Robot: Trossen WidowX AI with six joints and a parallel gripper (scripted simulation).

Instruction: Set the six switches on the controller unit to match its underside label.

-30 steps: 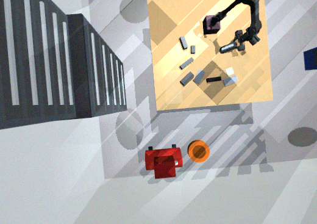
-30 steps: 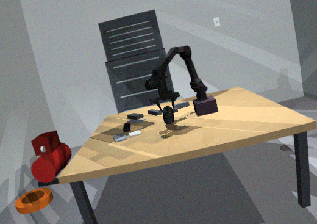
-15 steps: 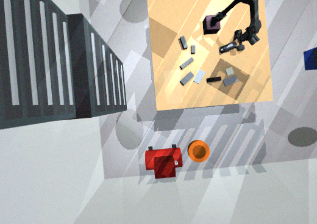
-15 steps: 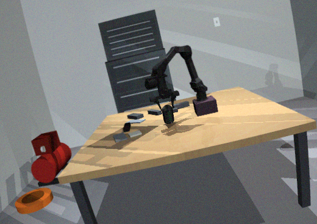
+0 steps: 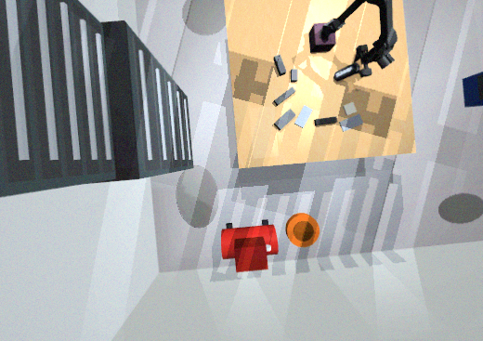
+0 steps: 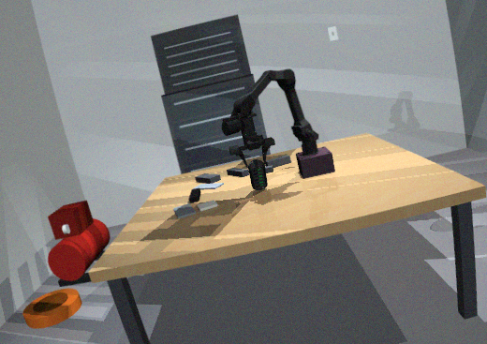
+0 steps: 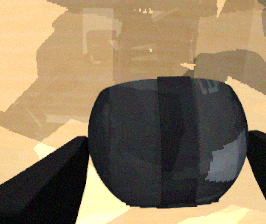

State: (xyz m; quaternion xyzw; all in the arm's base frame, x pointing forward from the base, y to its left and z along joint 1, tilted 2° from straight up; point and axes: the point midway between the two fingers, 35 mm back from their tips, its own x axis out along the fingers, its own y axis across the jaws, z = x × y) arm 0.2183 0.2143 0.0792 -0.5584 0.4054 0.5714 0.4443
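The dark grey controller unit (image 5: 345, 73) (image 6: 258, 177) (image 7: 134, 150) is held above the bench (image 5: 260, 148) (image 6: 356, 203), between the fingers of my gripper (image 5: 356, 66) (image 6: 258, 164) (image 7: 169, 143). The gripper is shut on it, one finger on each side. In the exterior view the unit hangs steeply tilted, with a column of small green marks facing that camera. The wrist view shows a rounded dark surface with a darker central band and a paler patch at lower right. No label squares can be read, and the separate switch positions are too small to tell.
Several grey modules lie on the bench, including a long one (image 5: 284, 96) and a wide one (image 5: 284, 119). A pale blue plate (image 5: 304, 117) (image 6: 209, 186), a black bar (image 5: 325, 121) (image 6: 195, 195) and a pale square (image 5: 349, 108) (image 6: 207, 206) lie there too. The arm's purple base (image 5: 322, 38) (image 6: 317, 162) stands nearby.
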